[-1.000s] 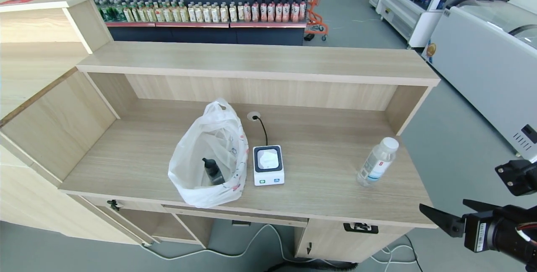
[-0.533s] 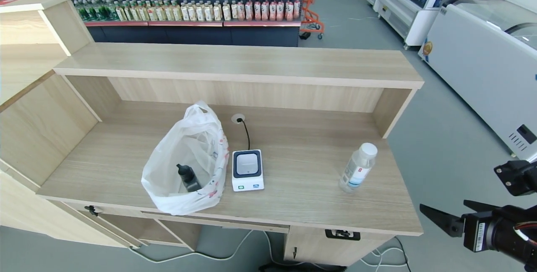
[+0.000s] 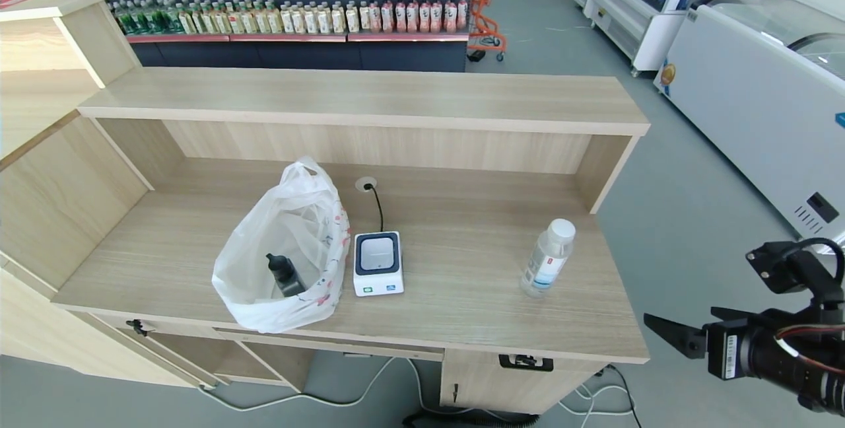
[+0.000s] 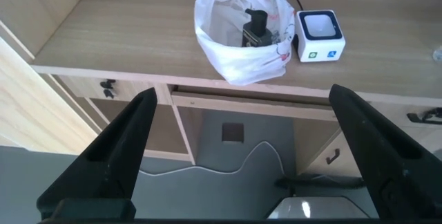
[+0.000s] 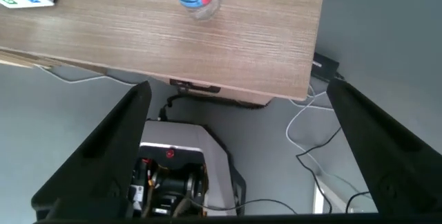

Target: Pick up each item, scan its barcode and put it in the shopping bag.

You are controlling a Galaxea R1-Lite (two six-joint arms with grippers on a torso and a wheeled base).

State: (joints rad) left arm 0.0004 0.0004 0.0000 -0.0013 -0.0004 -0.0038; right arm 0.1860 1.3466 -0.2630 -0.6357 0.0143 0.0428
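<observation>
Looking down on the pale wooden checkout counter (image 3: 462, 309), and the clear plastic bottle with the white cap and red-and-blue label (image 3: 546, 259) stands on its base toward the right end, near the front edge, untouched and well apart from everything else. Over to the left, the white plastic shopping bag (image 3: 280, 249) sits open-mouthed on the counter, and inside it you can see a small dark bottle with a black cap (image 3: 282, 275). Just beside the bag, on its right, sits the white box scanner with the dark-framed window on top (image 3: 377, 263). Its black cable (image 3: 377, 207) runs back to a round hole in the counter (image 3: 365, 183). Bag and scanner are touching or very nearly so, hard to say which.

Now the arms. The right gripper (image 5: 238, 89) hangs off the counter's right front corner, both black fingers spread wide with nothing between them, and the clear bottle sits up on the wood beyond it. The left gripper (image 4: 243, 94) is out in front of the counter too, facing the bag and scanner, its fingers likewise splayed wide and holding nothing.
</observation>
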